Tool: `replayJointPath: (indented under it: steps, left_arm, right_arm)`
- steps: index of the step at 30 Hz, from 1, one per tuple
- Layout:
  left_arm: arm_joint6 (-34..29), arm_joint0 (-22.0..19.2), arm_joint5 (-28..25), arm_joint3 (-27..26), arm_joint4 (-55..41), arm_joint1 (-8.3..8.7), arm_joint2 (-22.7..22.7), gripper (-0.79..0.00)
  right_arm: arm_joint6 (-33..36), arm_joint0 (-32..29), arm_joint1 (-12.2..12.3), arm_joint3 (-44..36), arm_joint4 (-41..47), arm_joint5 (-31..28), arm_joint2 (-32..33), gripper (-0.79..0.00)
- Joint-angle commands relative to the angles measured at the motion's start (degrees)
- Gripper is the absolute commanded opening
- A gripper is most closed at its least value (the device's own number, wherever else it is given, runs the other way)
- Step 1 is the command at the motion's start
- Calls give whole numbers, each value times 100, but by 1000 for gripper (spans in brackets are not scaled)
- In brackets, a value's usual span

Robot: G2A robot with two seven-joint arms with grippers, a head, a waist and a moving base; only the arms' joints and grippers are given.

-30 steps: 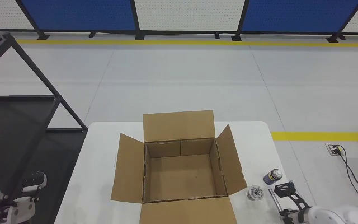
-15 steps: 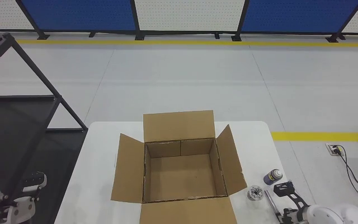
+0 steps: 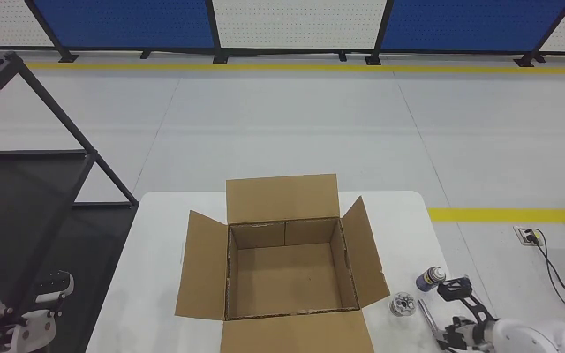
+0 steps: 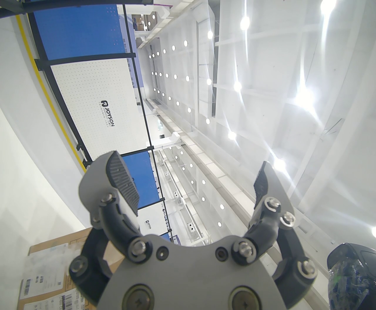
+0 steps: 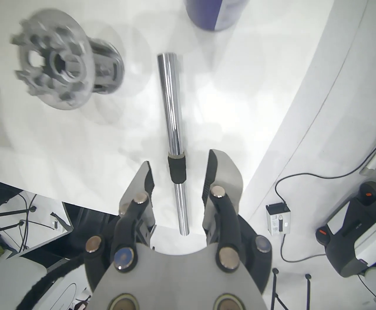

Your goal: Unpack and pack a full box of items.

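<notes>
My right tool (image 5: 179, 163), spread apart, straddles the one steel rod (image 5: 170, 102) lying by one hub (image 5: 58, 76) and one can (image 5: 216, 14) beside the one open box (image 3: 282, 199) on the surface (image 3: 154, 265); my left tool (image 4: 191, 170) gapes too.

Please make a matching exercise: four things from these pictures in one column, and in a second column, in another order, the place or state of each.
1. brown cardboard box
2. shiny metal rod with black band
3. grey metal flanged hub
4. blue-and-white can

A. lies flat, straddled by the open right pincer
B. stands beyond the rod's far end
C. open and empty, middle of the white table
D. between the box and the rod

Pairs: 1-C, 2-A, 3-D, 4-B
</notes>
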Motion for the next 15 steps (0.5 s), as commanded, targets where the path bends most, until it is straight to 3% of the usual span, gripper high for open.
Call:
replayJointPath:
  steps: [1, 6, 11, 15]
  left_arm:
    - [0, 0, 0, 0, 0, 0, 0, 0]
    - [0, 0, 0, 0, 0, 0, 0, 0]
    - [0, 0, 0, 0, 0, 0, 0, 0]
    - [0, 0, 0, 0, 0, 0, 0, 0]
  right_arm:
    - [-169, -152, 11, -246, 304, -23, 291, 0]
    - [-628, -540, 19, -756, 1236, -285, 949, 0]
    - [-1071, -852, 13, -1188, 2749, -881, 1567, 0]
    - [-1162, -1006, 16, -1365, 3507, -1215, 1760, 0]
